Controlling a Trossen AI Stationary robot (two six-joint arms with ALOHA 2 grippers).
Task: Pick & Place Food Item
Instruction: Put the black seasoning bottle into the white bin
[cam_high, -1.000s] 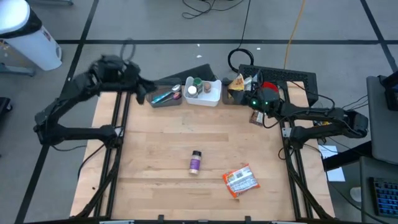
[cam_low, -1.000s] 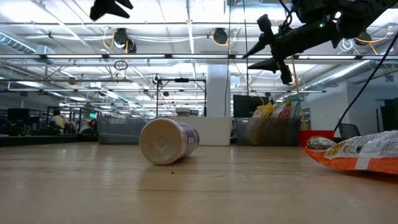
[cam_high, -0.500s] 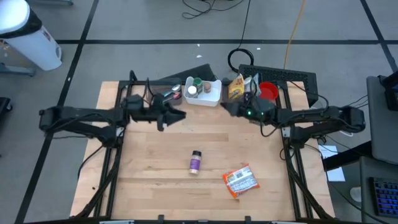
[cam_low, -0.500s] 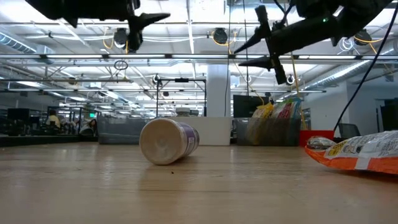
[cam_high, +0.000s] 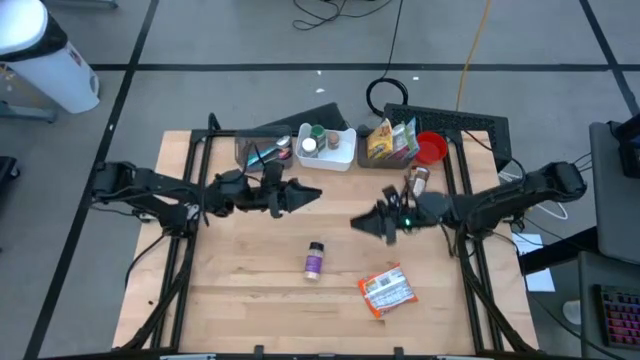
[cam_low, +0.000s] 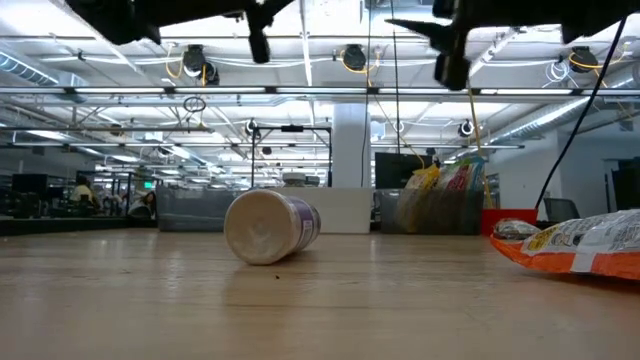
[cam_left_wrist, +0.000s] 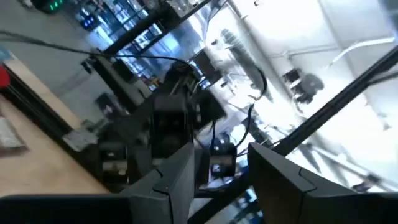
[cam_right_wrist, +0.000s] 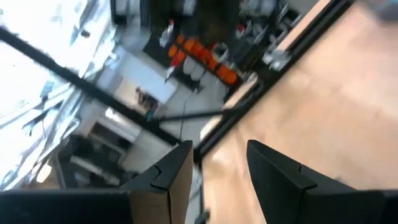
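Overhead, left hand (cam_high: 312, 194) hangs above the counter (cam_high: 240, 280) toward 10 o'clock of centre, fingers parted with a gap, holding nothing. Small bottle (cam_high: 315, 260) lies on its side near centre, at about 6 o'clock from that hand. Right hand (cam_high: 358, 223) hovers at 2 o'clock from the bottle, fingers likewise apart, empty. Orange snack bag (cam_high: 386, 290) lies flat at 4 o'clock from the bottle, well clear of both hands.
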